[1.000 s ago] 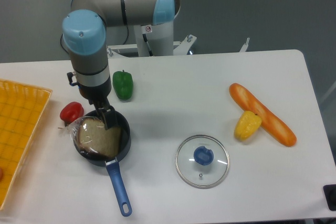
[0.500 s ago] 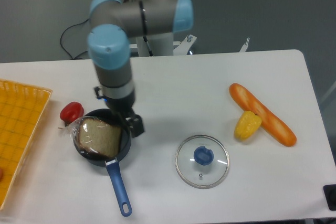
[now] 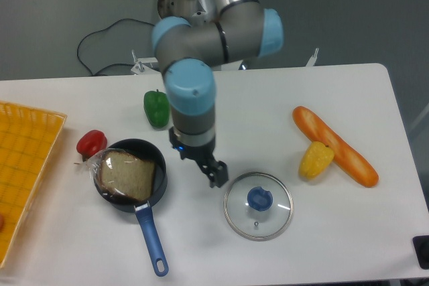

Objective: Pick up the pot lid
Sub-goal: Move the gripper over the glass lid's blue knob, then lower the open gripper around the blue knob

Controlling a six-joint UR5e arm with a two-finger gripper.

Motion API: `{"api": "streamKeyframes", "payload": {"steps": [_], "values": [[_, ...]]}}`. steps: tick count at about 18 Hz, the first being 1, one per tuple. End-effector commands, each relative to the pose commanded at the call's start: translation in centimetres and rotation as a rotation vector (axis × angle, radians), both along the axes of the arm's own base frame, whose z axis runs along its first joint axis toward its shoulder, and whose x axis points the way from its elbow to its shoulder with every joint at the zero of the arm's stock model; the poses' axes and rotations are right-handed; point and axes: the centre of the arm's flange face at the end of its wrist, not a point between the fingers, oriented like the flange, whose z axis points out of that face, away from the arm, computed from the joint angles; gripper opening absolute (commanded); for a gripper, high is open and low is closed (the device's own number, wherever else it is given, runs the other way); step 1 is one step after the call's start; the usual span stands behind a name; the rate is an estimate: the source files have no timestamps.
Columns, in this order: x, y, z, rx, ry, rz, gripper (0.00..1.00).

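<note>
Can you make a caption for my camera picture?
The open end effector hangs between the black pan and the clear pot lid.

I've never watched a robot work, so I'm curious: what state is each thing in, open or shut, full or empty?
Dark two-finger hand: open, empty.
Round clear lid with blue knob: flat, knob up.
Round black pan with blue handle: uncovered, holding something.
Brown item in clear plastic: wrapped, in the pan.
Yellow slatted crate: partly out of view, can't tell.
</note>
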Motion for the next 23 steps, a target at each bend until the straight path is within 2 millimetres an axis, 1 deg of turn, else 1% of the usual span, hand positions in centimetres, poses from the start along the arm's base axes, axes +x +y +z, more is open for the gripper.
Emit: {"api": "streamKeyframes", "payload": {"steps": [2, 6, 7, 10, 12, 15, 17, 19, 23], "values": [[-1.1, -0.8, 0.1, 0.001, 0.0, 0.0, 1.0], [-2.8, -1.8, -0.5, -0.004, -0.006, 0.037, 1.0], [-3.3, -1.8, -1.2, -0.01, -0.014, 0.056, 1.0], [-4.1, -1.5, -2.2, -0.015, -0.021, 0.148, 1.0], [-4.7, -1.8, -2.7, -0.039, -0.004, 0.167, 1.0], [-6.2, -1.6, -4.7, -0.055, -0.008, 0.186, 1.0], [-7.2, -1.7, -5.5, -0.043, 0.003, 0.194, 1.0], [-7.8, -1.7, -6.7, -0.052, -0.003, 0.199, 1.0], [-8.7, -1.3, -7.3, -0.049, 0.001, 0.202, 1.0]]}}
